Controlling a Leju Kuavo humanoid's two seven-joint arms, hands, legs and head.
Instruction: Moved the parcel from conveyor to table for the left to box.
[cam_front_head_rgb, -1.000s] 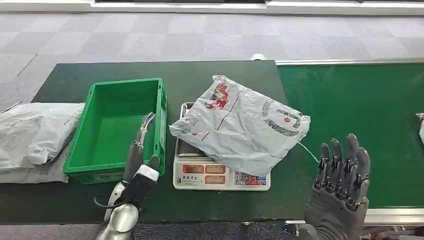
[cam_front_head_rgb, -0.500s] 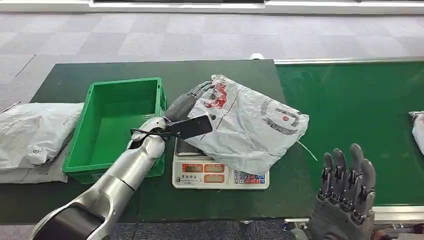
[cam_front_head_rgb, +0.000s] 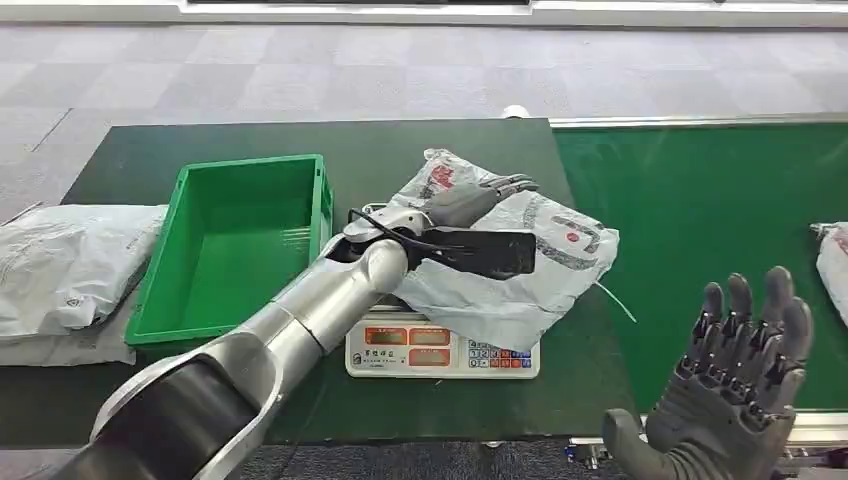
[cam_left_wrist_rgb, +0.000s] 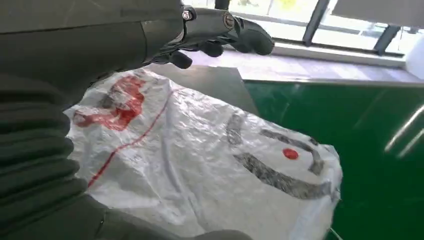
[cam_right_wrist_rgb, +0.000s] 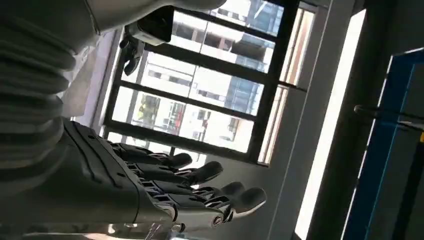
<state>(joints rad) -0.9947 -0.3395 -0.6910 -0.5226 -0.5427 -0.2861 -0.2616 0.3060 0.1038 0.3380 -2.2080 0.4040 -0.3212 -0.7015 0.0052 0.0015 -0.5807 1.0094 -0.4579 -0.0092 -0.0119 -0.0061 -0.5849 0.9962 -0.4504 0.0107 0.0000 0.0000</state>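
Nearest you, the right hand (cam_front_head_rgb: 740, 385) stands raised at the front edge of the conveyor belt (cam_front_head_rgb: 700, 250), palm up and fingers (cam_front_head_rgb: 745, 310) spread wide with nothing in them; the right wrist view agrees, showing them straight and apart against a window. That hand is well apart from the parcel.

Next out, the weighing scale (cam_front_head_rgb: 440, 352) sits on the dark worktop (cam_front_head_rgb: 420, 150) just beside the green crate (cam_front_head_rgb: 235, 245), its display facing you. The grey poly-bag parcel (cam_front_head_rgb: 540, 270) lies slumped across the scale's pan, so it is already off the belt and on the worktop side. Its long axis runs from the red-printed corner at the far left down toward the near right, where one corner overhangs toward the belt.

The left hand (cam_front_head_rgb: 470, 200) is the farther one: your left arm reaches over the scale and the hand hovers over the parcel's far, red-printed end, fingers (cam_front_head_rgb: 510, 185) stretched out and pointing toward the belt. In the left wrist view the fingers (cam_left_wrist_rgb: 240, 35) are loosely extended above the bag with a gap beneath them, so they look released, not grasping. The parcel lies directly under and just forward of them, and the crate is to that arm's left.

Further left, another white parcel (cam_front_head_rgb: 65, 265) rests at the worktop's edge.
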